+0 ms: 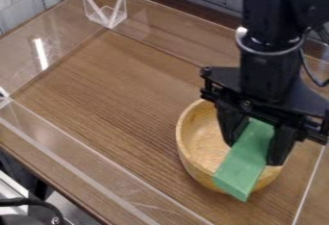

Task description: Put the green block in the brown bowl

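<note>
One arm at work. Gripper (261, 133) points straight down, fingers clamped on the green block (248, 162), which hangs tilted above the near rim of the brown bowl (203, 142), by the desk's (115, 89) near right edge. Held high, likely to clear the rim before release.

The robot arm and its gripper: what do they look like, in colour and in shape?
The black robot arm is a thick, rounded column with a glossy ring around its lower part. Below it sits the black gripper, a wide angular bracket with two dark, narrow fingers. No markings are legible; a thin black cable shows on the arm's right side.
</note>
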You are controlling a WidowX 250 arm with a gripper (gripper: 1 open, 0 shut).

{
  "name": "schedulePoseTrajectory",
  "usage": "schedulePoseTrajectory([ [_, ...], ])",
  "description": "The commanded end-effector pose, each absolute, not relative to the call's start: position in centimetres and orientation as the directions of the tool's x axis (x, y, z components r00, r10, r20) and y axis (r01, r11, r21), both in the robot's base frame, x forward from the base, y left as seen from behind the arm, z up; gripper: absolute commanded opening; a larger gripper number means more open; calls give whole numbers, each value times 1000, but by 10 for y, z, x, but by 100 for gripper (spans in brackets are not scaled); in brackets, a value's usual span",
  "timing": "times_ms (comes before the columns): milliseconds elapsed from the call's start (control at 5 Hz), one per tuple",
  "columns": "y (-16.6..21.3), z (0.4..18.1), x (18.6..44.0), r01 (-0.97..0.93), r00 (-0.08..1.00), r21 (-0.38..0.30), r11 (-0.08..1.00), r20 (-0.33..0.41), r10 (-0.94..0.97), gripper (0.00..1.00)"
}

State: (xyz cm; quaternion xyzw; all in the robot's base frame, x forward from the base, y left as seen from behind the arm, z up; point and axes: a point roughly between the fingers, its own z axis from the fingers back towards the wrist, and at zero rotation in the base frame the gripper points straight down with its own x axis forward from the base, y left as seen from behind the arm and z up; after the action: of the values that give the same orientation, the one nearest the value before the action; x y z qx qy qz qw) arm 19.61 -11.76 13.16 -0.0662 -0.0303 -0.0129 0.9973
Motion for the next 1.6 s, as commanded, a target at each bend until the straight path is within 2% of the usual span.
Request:
schedulePoseTrajectory([
  [0,-116,141,201,25,994,-157,987,107,-9,0],
  [1400,-102,128,216,-3,993,-169,986,115,22,0],
])
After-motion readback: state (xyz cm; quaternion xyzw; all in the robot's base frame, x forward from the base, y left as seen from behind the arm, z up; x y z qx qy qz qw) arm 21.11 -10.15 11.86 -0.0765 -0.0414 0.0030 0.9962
